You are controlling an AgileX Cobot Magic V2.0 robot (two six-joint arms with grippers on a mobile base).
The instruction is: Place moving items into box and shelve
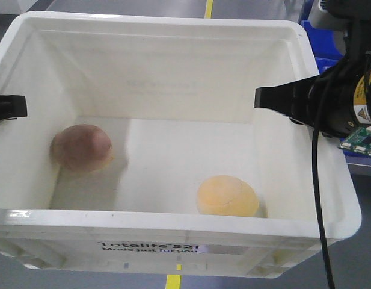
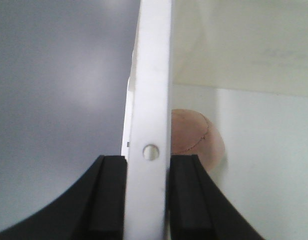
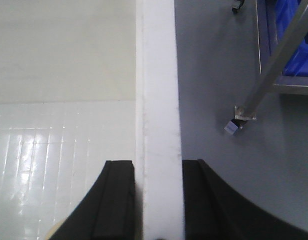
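The white box (image 1: 173,220) fills the front view, its "Totelife" print facing me. Inside on its floor lie the two moving items: a pinkish-brown lump (image 1: 81,147) at the left and a yellow-orange lump (image 1: 226,195) near the front right. My left gripper (image 1: 11,108) is shut on the box's left wall. In the left wrist view that gripper (image 2: 148,200) clamps the white rim (image 2: 154,75), with the pinkish lump (image 2: 193,137) just beyond. My right gripper (image 1: 287,99) is shut on the right wall. The right wrist view shows the gripper (image 3: 158,200) pinching the rim (image 3: 156,75).
Blue plastic bins (image 1: 326,42) stand behind the box at the right, on a metal frame whose leg (image 3: 266,75) meets the grey floor (image 3: 213,60) beside the box. A yellow floor line (image 1: 208,7) runs ahead. A black cable (image 1: 320,198) hangs over the box's right rim.
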